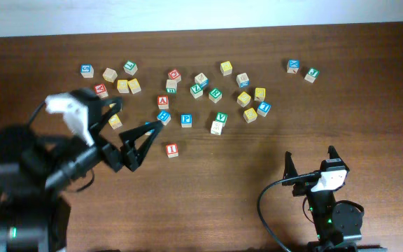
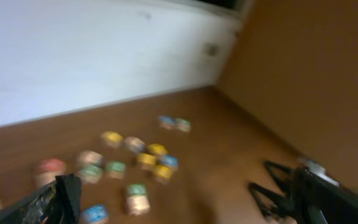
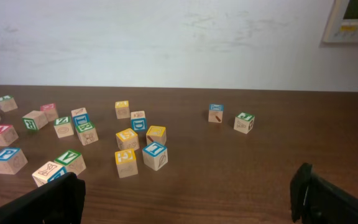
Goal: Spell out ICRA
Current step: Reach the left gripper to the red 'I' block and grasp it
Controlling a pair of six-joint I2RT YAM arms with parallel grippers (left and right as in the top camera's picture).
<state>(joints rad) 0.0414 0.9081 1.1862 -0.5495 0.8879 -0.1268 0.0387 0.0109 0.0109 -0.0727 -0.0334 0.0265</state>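
A wooden table point(image 1: 222, 196) meets a white wall point(image 3: 166, 37).

Block cluster point(image 1: 200, 89) crowds upper-middle counter point(image 1: 229, 196); gaps narrow at centre. Red I block point(image 1: 171, 149) sits apart below it, clear on every side. Left gripper point(image 1: 138, 116), jaws spread, blocks cluster's lower-left edge. Wide bare wood before right gripper point(image 1: 311, 161). Outlying blocks point(image 1: 294, 66) far right, well apart from cluster.

A dark brown wooden table point(image 1: 208, 203) with a visible grain fills the overhead view, its far edge meeting a plain white wall point(image 3: 166, 43) that is evenly lit and faintly scuffed. High on that wall at the right of the right wrist view hangs a cream-coloured panel point(image 3: 351, 20) with a greenish screen (only its lower corner shows). In the blurred left wrist view a brown surface point(image 2: 309, 74) rises beside the white wall.
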